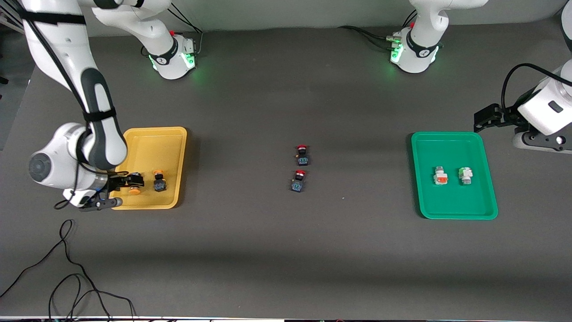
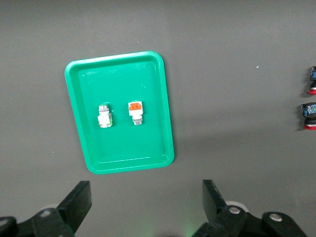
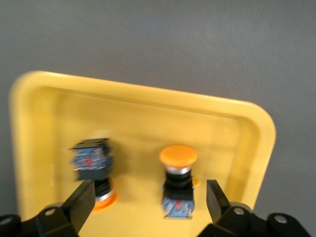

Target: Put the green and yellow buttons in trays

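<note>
Right wrist view: right gripper (image 3: 148, 205) with jaws spread wide, holding nothing, low over the yellow tray (image 3: 247, 123). One yellow-capped button (image 3: 178, 180) lies between the open fingers, resting in the tray; a second yellow-capped button (image 3: 94, 170) lies just beside it, near one finger (image 3: 81, 200).

Front view confirms both sit in the yellow tray at the right arm's end of the tabletop (image 1: 286, 250).

Left gripper (image 2: 148, 207): jaws wide, empty, waiting up beside the green tray (image 2: 89, 84) at the left arm's end. In that tray lie two white-bodied buttons side by side and apart, one with a green mark (image 2: 104, 116), one with an orange mark (image 2: 136, 111).

Mid-tabletop: two red-capped switches (image 1: 300, 174), one nearer the front camera than the other, well apart from both trays. Not task items.

Judgement: all four buttons are in trays; sorting looks done. Left to do, probably only lifting the right arm clear.
</note>
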